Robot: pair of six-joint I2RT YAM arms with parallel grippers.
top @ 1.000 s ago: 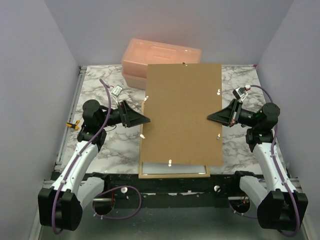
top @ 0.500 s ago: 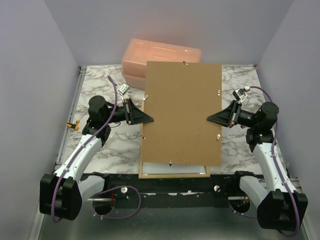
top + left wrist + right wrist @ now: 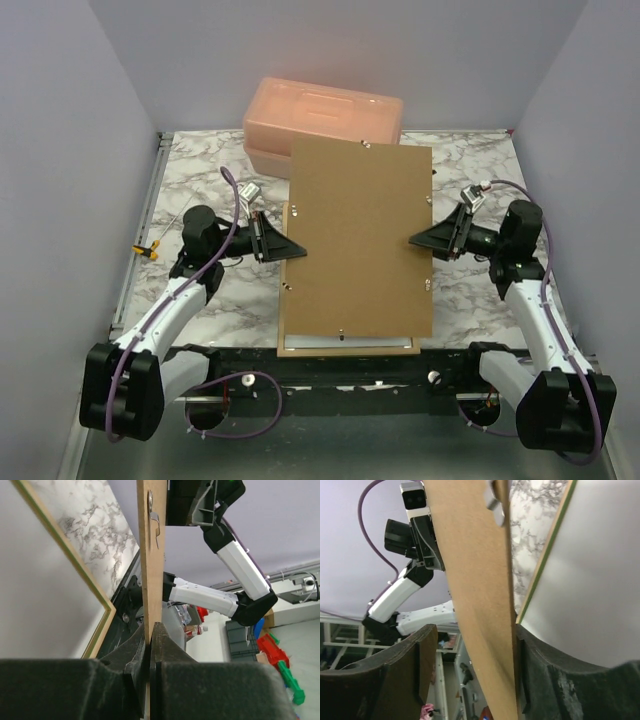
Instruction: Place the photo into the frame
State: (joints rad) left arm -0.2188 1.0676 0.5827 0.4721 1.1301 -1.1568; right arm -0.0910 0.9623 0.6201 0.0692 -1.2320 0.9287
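Observation:
A brown backing board (image 3: 355, 240) hangs above the frame (image 3: 345, 349), which lies flat at the table's near edge. My left gripper (image 3: 296, 250) is shut on the board's left edge; the left wrist view has the board (image 3: 151, 580) pinched edge-on between the pads of that gripper (image 3: 150, 630). My right gripper (image 3: 412, 242) stands open around the right edge. In its wrist view the board (image 3: 470, 580) rests against one finger, with a gap to the other finger of the gripper (image 3: 472, 630). A pale surface fills the frame (image 3: 547, 555). The photo is hidden.
A peach plastic box (image 3: 320, 110) stands at the back, just behind the board's far edge. Small metal clips (image 3: 154, 517) stick out of the board. A yellow clamp (image 3: 148, 250) sits at the table's left rail. Grey walls close in the left, right and back.
My left gripper has moved in and shut on the board's left edge. The right gripper has opened off the right edge. The board has shifted slightly left and towards the near edge.

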